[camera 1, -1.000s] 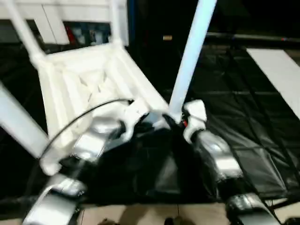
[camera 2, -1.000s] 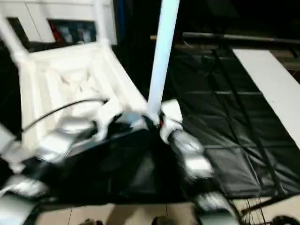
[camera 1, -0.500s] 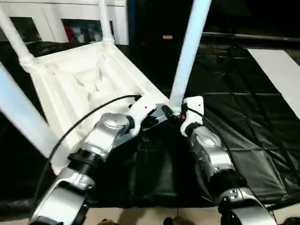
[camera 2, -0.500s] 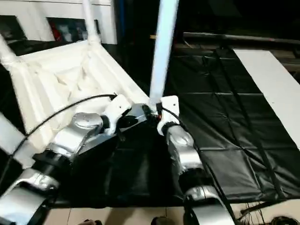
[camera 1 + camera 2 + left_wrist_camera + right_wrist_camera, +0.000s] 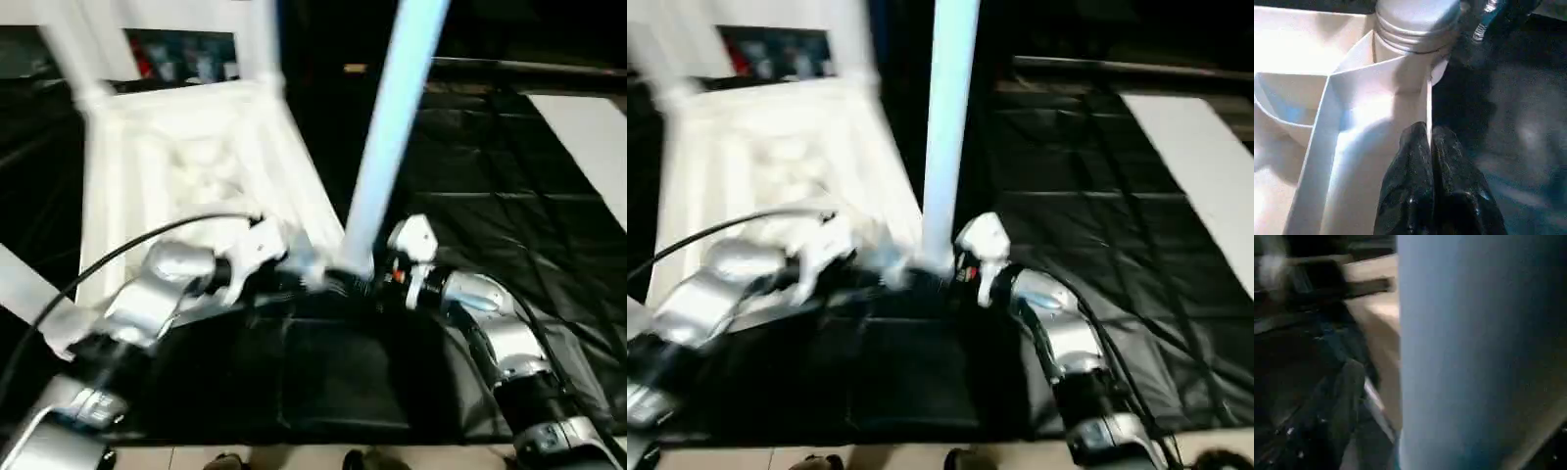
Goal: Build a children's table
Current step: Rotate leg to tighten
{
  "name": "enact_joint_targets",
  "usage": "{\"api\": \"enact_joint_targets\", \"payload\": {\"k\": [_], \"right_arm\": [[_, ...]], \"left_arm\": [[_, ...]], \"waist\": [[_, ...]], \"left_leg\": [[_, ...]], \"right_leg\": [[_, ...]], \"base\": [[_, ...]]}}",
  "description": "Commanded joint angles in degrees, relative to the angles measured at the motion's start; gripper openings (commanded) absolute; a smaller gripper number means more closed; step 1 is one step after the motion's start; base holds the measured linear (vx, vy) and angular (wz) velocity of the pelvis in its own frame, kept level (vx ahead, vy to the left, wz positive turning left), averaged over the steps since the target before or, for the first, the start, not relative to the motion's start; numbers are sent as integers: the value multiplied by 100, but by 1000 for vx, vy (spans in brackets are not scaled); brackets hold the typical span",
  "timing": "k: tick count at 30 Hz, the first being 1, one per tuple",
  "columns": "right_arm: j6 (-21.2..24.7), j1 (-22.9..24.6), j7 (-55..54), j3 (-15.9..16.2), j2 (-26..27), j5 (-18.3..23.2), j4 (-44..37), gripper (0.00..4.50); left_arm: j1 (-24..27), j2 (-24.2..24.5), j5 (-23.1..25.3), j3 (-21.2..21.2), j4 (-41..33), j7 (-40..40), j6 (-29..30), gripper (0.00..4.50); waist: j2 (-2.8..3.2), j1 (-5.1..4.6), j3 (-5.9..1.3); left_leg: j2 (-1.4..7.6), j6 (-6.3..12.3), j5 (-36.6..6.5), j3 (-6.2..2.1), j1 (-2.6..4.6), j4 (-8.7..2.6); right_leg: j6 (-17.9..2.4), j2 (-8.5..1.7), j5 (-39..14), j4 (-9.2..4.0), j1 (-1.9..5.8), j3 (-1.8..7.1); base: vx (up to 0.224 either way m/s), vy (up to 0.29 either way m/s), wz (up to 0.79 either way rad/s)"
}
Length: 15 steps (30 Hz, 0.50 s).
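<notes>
Nearest to you, at 6 o'clock, your left gripper [image 5: 1430, 147] has its fingers pressed together on a thin rib of the tabletop [image 5: 176, 166], which lies upside down on the black mat [image 5: 509, 225]. At 3 o'clock of it, your right gripper [image 5: 377, 279] is at the foot of the near leg [image 5: 387, 137]; its fingers I cannot tell. This leg stands in its socket. Toward 11 o'clock more legs [image 5: 260, 44] stand, so I think little is left.

The white plastic rectangular tabletop [image 5: 186, 166] lies upside down, ribbed underside up, with long white tapered tube legs [image 5: 392, 137] standing upright in its round corner sockets [image 5: 1410, 44].
</notes>
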Motion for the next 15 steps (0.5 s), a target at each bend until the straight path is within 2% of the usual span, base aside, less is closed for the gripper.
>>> {"api": "enact_joint_targets", "payload": {"k": [1,3,10,15], "right_arm": [[140,127,440,55,-269,130,-230,403],[85,138,649,151,-403,52,-252,403],[-19,124,919,328,-598,-107,-222,403],[6,79,925,346,-616,-123,-98,403]], "left_arm": [[299,195,5,-527,-99,-595,165,0],[330,321,-27,-520,-176,-758,132,0],[359,478,-61,-466,-223,-918,76,0],[376,485,-70,-431,-269,-872,98,0]], "waist": [[49,-32,-248],[26,-50,-260],[17,-66,-256],[13,-64,-277]], "left_leg": [[115,568,-525,56,42,-300],[94,552,-477,63,33,-283],[87,514,-502,66,25,-275],[85,581,-307,70,33,-253]], "right_leg": [[-1552,-255,385,-271,297,180],[-1575,-262,485,-261,319,177],[-1555,-283,314,-270,336,188],[-1623,-268,630,-231,343,186]], "base": [[0,0,0],[0,0,0],[0,0,0],[0,0,0]]}}
